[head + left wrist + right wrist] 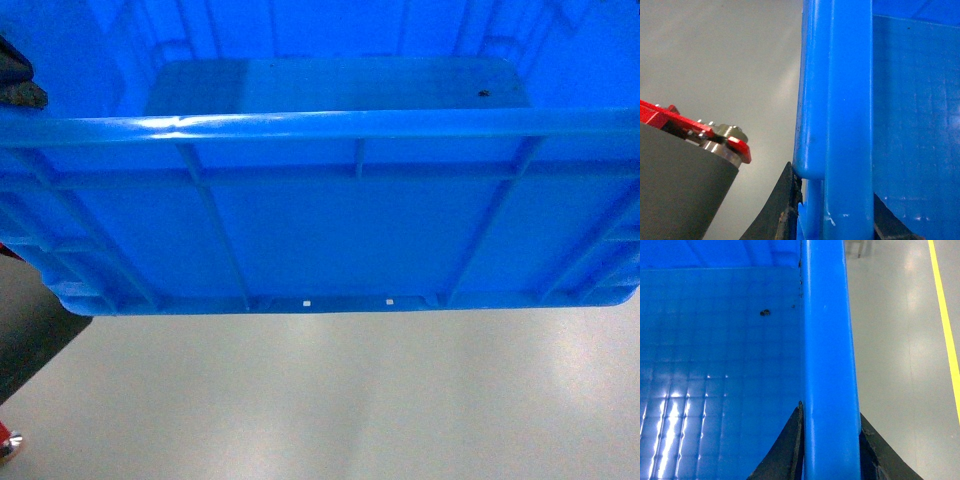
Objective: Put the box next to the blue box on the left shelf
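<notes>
Box (pixel 330 230) hangs above the grey floor (pixel 350 400), each rim pinched between the jaws of the left gripper (pixel 832 227) and right gripper (pixel 830 455). Judging by this, keep it level and both grips equal; no shelf shows yet.

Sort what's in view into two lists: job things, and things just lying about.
Job: box, held off the floor; left tool clamped on its rim; right tool clamped on the opposite rim.

Lying about: yellow floor line; red bracket; grey floor.

It looked like a warehouse or factory hall: smooth grey sealed floor (pixel 400 400) filled the lower frame, with a yellow floor line (pixel 945 325) at right.
</notes>
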Controlling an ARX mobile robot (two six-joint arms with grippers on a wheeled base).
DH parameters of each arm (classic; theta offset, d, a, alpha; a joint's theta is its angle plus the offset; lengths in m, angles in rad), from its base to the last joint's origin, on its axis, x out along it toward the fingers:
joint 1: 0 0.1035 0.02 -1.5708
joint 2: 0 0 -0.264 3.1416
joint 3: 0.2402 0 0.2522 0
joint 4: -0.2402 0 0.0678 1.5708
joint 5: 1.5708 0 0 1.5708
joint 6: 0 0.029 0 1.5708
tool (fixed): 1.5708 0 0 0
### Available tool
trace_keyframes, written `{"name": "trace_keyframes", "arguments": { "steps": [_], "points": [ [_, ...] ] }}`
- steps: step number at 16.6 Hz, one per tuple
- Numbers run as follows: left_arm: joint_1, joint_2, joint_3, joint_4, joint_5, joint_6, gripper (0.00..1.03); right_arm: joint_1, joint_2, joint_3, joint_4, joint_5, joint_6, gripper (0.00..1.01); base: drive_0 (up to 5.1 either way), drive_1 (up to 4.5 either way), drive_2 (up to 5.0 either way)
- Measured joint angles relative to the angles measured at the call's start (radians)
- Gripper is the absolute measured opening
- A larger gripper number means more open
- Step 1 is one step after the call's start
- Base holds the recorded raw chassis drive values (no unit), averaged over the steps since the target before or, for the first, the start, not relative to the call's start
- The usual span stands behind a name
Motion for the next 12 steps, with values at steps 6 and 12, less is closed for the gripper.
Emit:
{"name": "trace_keyframes", "arguments": {
  "steps": [6, 12],
  "points": [
    [0.0, 0.0, 0.0, 0.0, 0.0, 0.0, 0.17, 0.0, 0.0, 0.0, 0.0, 0.0, 0.0, 0.21, -1.6, -1.61, -1.6],
    [0.0, 0.0, 0.0, 0.0, 0.0, 0.0, 0.17, 0.0, 0.0, 0.0, 0.0, 0.0, 0.0, 0.21, -1.5, -1.54, -1.5]
  ]
}}
